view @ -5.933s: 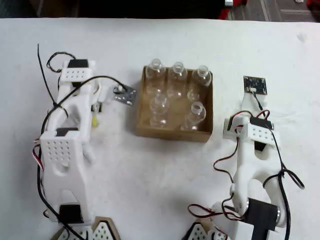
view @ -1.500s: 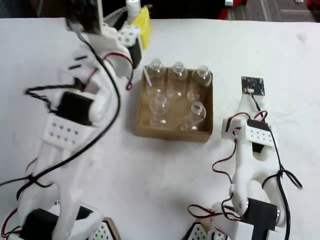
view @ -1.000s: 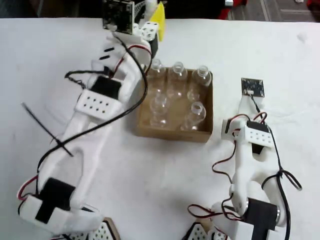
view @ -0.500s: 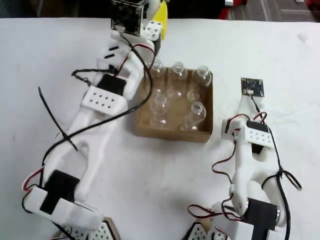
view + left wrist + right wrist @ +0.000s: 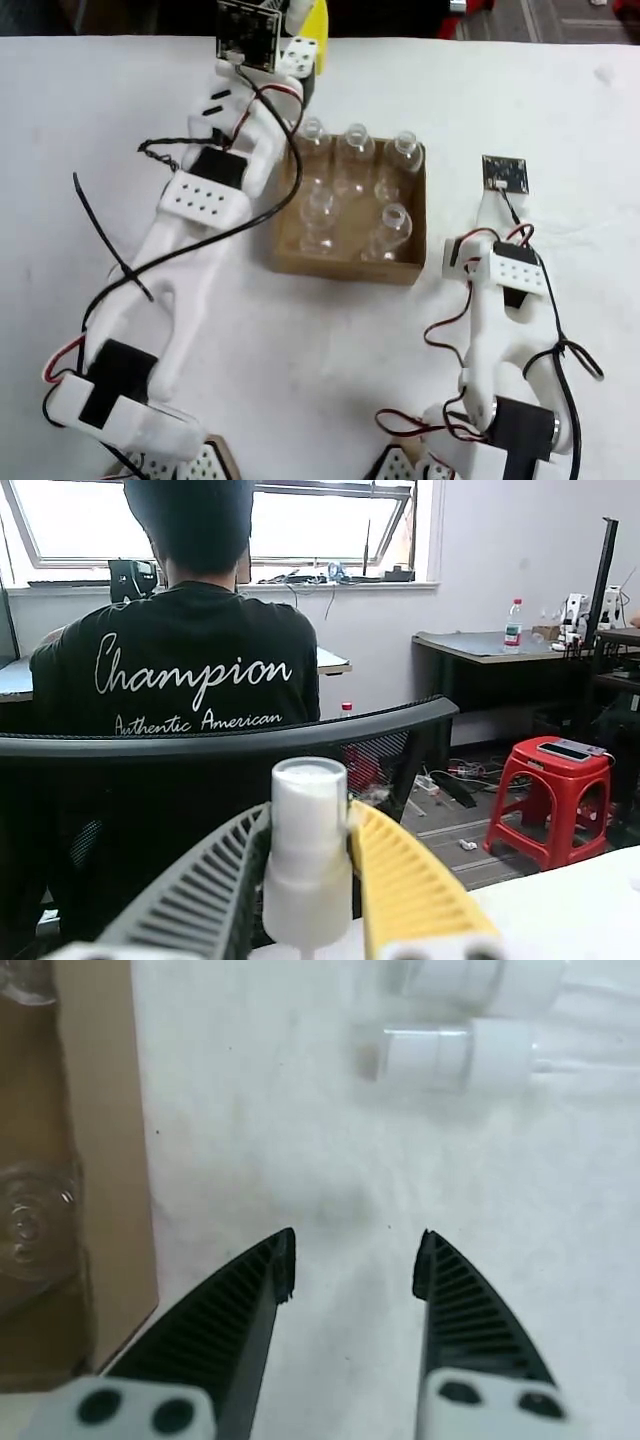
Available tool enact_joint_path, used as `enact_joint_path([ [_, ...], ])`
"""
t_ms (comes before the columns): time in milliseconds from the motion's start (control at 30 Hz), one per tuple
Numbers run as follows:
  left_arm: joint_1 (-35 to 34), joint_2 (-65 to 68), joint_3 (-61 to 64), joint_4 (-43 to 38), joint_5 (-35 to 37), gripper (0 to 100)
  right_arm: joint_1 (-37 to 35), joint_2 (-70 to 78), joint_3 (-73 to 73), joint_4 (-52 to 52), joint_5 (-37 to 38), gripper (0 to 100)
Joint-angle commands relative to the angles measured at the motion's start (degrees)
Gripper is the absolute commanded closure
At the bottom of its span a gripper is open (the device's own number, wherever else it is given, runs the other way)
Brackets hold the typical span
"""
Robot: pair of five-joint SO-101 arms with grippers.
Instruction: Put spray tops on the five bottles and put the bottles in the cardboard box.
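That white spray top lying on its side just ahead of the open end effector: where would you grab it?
Probably the spray top by its wide white collar, from straight above: it lies flat on the table, so the right end effector could straddle the round body crosswise.

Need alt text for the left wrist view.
The left claw is shut on a white spray top, pinched between its dark and yellow fingers. Behind it, off the table, are a black mesh chair back and a red stool.
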Motion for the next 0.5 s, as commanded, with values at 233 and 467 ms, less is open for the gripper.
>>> enact_joint_path([
  [233, 0.48, -0.48, 1.14, -1.49, -0.18, 98, -0.13, -0.22, -0.35, -0.84, 0.7, 82.5],
  [467, 0.57, -0.4, 1.85, -1.49, -0.18, 98, -0.13, -0.22, -0.35, -0.84, 0.7, 82.5],
])
